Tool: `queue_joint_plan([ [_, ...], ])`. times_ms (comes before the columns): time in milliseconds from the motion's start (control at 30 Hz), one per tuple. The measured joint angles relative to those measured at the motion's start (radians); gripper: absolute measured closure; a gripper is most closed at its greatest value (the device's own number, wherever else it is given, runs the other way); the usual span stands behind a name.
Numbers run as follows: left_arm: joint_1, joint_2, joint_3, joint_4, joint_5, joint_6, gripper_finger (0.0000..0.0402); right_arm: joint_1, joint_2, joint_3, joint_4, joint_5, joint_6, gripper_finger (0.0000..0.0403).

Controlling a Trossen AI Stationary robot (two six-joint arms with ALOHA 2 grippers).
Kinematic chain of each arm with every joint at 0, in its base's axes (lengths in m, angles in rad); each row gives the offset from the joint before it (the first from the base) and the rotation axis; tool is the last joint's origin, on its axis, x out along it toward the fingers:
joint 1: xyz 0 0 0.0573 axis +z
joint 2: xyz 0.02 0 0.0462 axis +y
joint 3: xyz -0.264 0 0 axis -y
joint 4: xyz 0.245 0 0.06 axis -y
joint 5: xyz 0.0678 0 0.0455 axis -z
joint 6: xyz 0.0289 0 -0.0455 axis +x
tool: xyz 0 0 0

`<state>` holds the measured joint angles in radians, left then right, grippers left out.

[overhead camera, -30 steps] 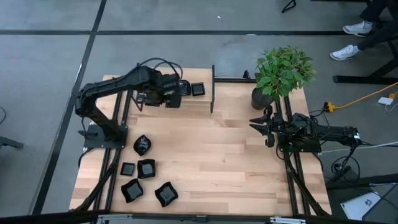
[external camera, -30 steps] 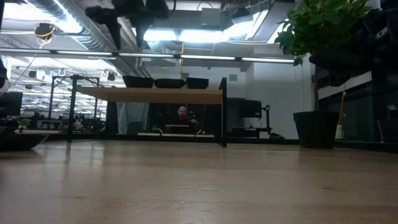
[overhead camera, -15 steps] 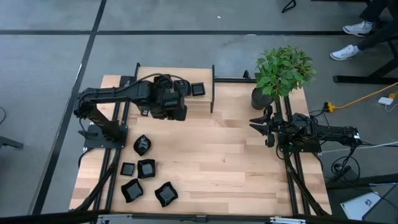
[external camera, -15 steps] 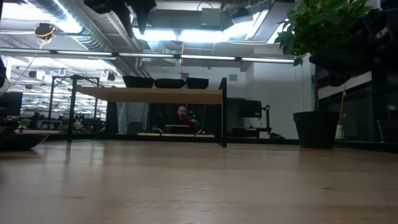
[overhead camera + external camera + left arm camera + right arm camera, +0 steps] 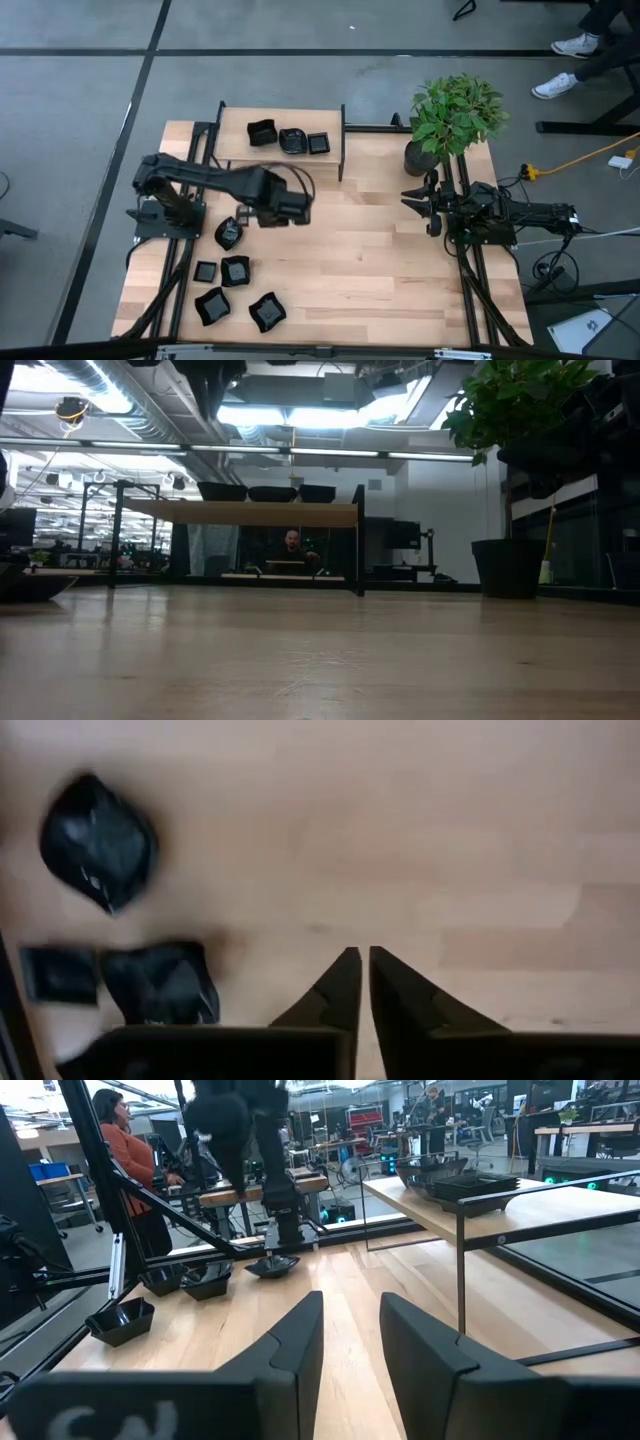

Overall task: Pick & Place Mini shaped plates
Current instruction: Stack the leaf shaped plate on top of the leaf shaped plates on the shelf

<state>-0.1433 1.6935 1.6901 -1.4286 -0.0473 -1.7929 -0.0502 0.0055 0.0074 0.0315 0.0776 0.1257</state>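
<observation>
Five mini shaped plates point(image 5: 233, 272) lie just beside our left gripper point(image 5: 361, 960), whose fingers are pressed together, empty.

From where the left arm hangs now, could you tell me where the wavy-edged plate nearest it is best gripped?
Grip the wavy plate by its raised rim, one finger inside and one outside, coming straight down. It lies flat on the table, so only the rim offers an edge. I would choose the side toward the table's middle: the left end effector is there, and the other plates lie away from it.
</observation>
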Motion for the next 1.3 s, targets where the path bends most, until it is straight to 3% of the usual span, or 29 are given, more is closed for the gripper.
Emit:
queue_joint_plan([
  [367,-0.089,0.091,0.0,0.025,0.132,-0.32,0.0399,0.0,0.0,0.0,0.0,0.0,0.0,0.03],
  [767,-0.113,0.088,0.0,0.038,0.146,-0.666,0.0397,0.0,0.0,0.0,0.0,0.0,0.0,0.03],
  [1300,-0.119,0.088,-0.013,-0.139,0.115,-0.654,0.0397,0.0,0.0,0.0,0.0,0.0,0.0,0.03],
])
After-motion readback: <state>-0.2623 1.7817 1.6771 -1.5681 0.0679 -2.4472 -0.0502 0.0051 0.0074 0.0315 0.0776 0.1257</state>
